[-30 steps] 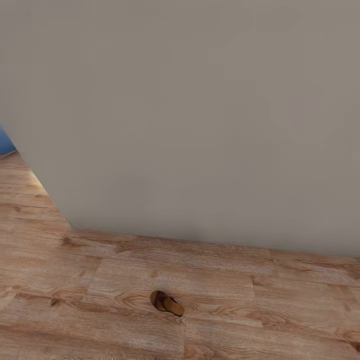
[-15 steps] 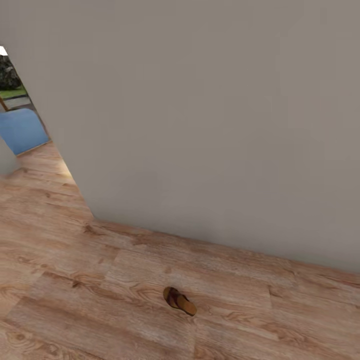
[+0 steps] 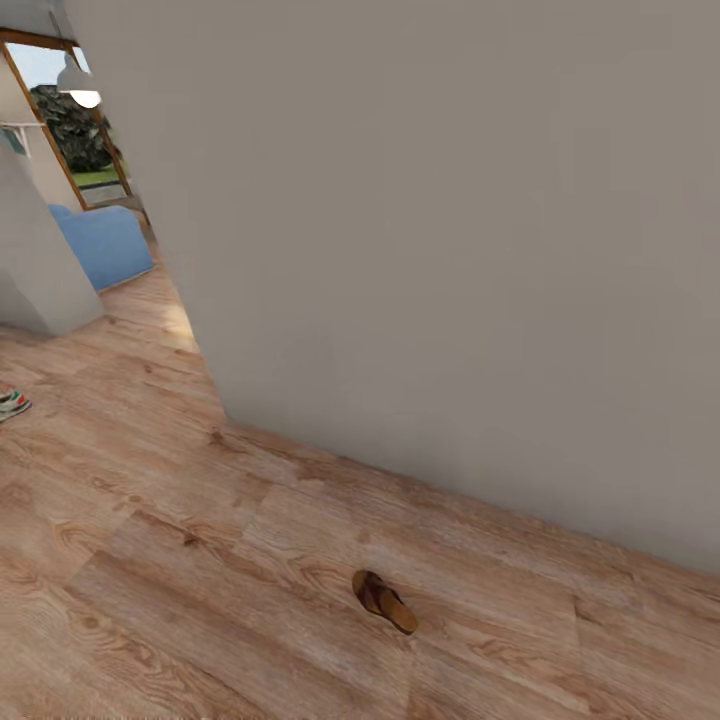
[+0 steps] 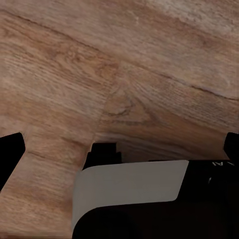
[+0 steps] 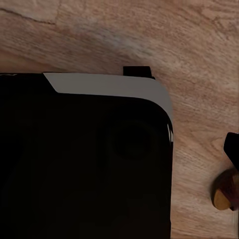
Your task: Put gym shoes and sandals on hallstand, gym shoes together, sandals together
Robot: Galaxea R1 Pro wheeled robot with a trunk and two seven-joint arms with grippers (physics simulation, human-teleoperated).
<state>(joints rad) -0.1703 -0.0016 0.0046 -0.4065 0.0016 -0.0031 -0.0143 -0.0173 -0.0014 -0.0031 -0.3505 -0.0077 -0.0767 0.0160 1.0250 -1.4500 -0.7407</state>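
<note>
While the right claw's opening cannot be told, one sandal [image 3: 384,602] is seen flat on the corridor floor [image 3: 180,560], near the grey wall [image 3: 450,250]; it should be approached squarely and gripped by its strap.

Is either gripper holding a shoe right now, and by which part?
The left gripper holds nothing: its fingers are spread over the floor. The right gripper holds nothing. One sandal lies on the floor.
</note>
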